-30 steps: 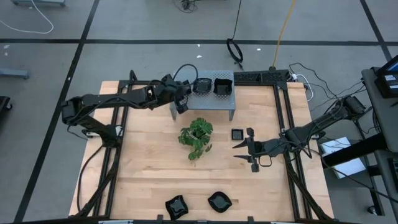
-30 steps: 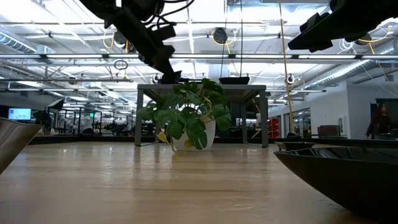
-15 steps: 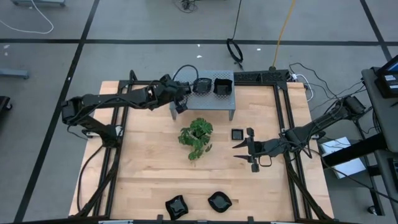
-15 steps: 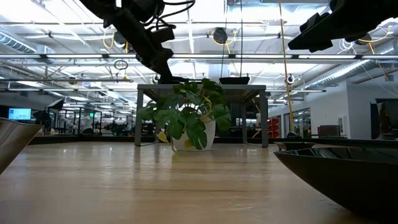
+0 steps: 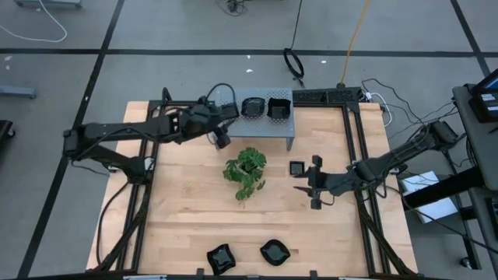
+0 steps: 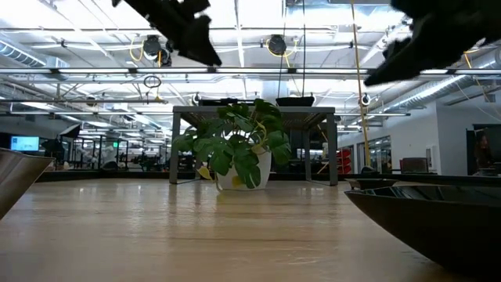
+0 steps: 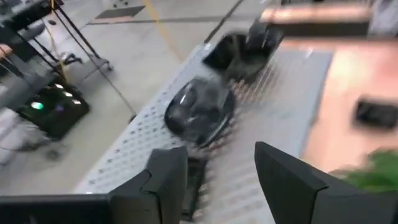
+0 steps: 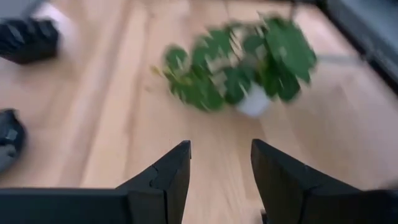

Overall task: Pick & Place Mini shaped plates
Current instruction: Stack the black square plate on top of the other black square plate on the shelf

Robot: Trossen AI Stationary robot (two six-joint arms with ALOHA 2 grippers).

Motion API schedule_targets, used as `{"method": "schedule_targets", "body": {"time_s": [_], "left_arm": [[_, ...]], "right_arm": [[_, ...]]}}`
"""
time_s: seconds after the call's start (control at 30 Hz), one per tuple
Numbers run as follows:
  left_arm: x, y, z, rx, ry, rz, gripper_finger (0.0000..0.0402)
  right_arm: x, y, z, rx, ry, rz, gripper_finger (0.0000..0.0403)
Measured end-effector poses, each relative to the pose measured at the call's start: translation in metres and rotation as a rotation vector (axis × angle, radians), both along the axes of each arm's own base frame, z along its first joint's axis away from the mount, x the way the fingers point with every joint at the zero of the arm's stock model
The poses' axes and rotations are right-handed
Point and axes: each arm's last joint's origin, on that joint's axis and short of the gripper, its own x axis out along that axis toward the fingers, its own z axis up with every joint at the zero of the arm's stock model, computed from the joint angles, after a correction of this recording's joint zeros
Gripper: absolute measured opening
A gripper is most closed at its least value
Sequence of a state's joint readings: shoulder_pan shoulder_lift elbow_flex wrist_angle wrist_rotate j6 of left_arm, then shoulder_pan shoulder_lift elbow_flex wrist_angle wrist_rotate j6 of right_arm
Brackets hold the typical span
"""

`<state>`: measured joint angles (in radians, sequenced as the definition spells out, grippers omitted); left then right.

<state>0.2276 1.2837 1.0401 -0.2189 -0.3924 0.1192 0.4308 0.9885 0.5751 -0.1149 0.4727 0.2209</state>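
Observation:
Three mini shaped plates rest on the grey perforated shelf (image 5: pixel 263 127): a round one, a square one and a small square one at the left end. In the left wrist view the round plate (image 7: pixel 200 111) lies ahead of my open left gripper (image 7: pixel 214 155), apart from it. My left gripper (image 5: pixel 221 138) hangs off the shelf's left end. A small square plate (image 5: pixel 296 167) lies on the table just beyond my right gripper (image 5: pixel 299 187), which stands open with nothing between its fingers (image 8: pixel 221 149). Two more plates (image 5: pixel 220 258) (image 5: pixel 274 251) sit at the near edge.
A green potted plant (image 5: pixel 246 173) stands mid-table between the two arms, straight ahead of my right gripper (image 8: pixel 242 68). The shelf stands on legs at the far edge. Bare wood lies left of the plant and between the plant and the near plates.
My left gripper has let go of and drawn back from the small square plate at the shelf's left end, going up and toward the table's left and near edges; the plate stays on the shelf. My right gripper has shifted a little toward the far edge.

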Motion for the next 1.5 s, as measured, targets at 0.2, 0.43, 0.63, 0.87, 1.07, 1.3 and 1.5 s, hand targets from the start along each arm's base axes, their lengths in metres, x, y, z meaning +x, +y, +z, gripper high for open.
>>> {"method": "schedule_targets", "body": {"time_s": [0.2,0.43,0.63,0.87,1.07,1.3,1.5], "left_arm": [[-0.001,-0.026,0.01,-0.192,-0.144,-0.113,0.0184],[0.003,-0.054,0.009,-0.301,-0.148,-0.304,0.0174],[0.004,-0.07,0.01,-0.305,-0.14,-0.365,0.0174],[0.004,-0.08,0.01,-0.308,-0.135,-0.4,0.0175],[0.003,-0.089,0.009,-0.4,-0.165,-0.382,0.0175],[0.002,-0.106,0.009,-0.448,-0.166,-0.422,0.0175],[0.0,-0.122,0.009,-0.464,-0.156,-0.474,0.0175]], "right_arm": [[0.007,-0.013,-0.019,-0.005,0.138,-0.1,0.016],[0.021,-0.027,-0.05,-0.033,0.33,-0.124,0.016],[0.028,-0.041,-0.073,-0.064,0.47,-0.148,0.016],[0.033,-0.052,-0.087,-0.065,0.551,-0.155,0.016],[0.034,-0.055,-0.09,-0.089,0.561,-0.173,0.0151],[0.035,-0.055,-0.09,-0.075,0.545,-0.189,0.0092],[0.035,-0.056,-0.09,-0.063,0.541,-0.209,0.0028]]}}
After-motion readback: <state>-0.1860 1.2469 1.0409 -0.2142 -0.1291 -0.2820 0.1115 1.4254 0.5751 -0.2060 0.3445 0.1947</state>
